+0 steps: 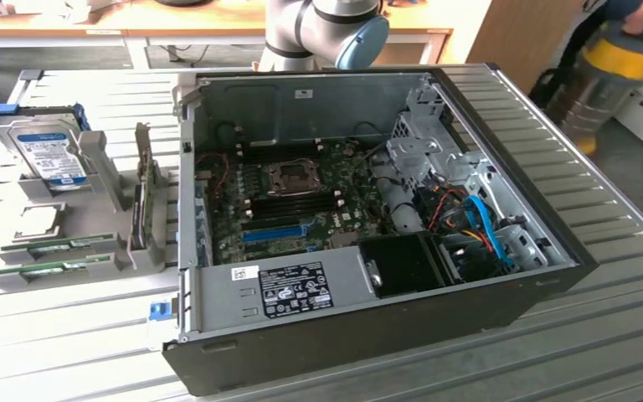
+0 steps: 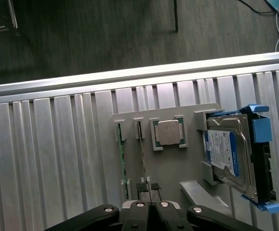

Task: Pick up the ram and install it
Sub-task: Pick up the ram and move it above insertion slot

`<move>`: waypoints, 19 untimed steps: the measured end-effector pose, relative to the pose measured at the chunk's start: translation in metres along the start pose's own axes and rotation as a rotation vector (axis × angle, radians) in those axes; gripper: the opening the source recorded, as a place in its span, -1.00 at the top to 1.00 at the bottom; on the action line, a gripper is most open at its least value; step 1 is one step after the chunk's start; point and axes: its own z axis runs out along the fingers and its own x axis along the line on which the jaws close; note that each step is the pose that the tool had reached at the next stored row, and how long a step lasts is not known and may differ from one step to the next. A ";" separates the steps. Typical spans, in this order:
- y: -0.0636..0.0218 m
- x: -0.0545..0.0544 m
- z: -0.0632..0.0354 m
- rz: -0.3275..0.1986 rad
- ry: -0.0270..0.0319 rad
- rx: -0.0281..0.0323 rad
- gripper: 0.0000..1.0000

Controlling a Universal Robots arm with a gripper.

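Two ram sticks, thin green boards, lie edge-up in slots of a grey holder (image 2: 170, 163): one ram stick (image 2: 121, 159) and a second ram stick (image 2: 142, 149) beside it. In the exterior view the same two ram sticks (image 1: 59, 245) (image 1: 51, 269) sit at the holder's near end (image 1: 98, 180). My gripper (image 2: 149, 188) hangs well above the holder, shut with nothing between its fingers, its tips lined up over the end of the second stick. The arm (image 1: 321, 33) rises behind the open computer case (image 1: 355, 335).
A processor chip (image 2: 168, 132) and a silver hard drive (image 2: 228, 154) with a blue bracket share the holder. Inside the case lie the motherboard (image 1: 299, 197), a blue slot strip (image 1: 271, 232) and cables (image 1: 478, 226). A ribbed metal table (image 2: 47, 154) carries everything.
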 end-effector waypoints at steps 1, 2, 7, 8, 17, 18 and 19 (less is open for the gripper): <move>0.0000 0.000 0.0000 -0.004 0.0002 0.0000 0.79; 0.0000 0.000 0.0000 -0.004 0.0002 -0.0001 0.79; 0.0000 0.000 0.0000 -0.004 0.0002 0.0000 0.79; 0.0000 0.000 0.0000 -0.004 0.0002 0.0000 0.79; 0.0000 0.000 0.0001 -0.016 0.0006 -0.0001 0.79; 0.0000 0.000 0.0001 -0.024 0.0010 -0.0001 0.79; 0.0000 0.000 0.0000 -0.033 0.0014 -0.0002 0.79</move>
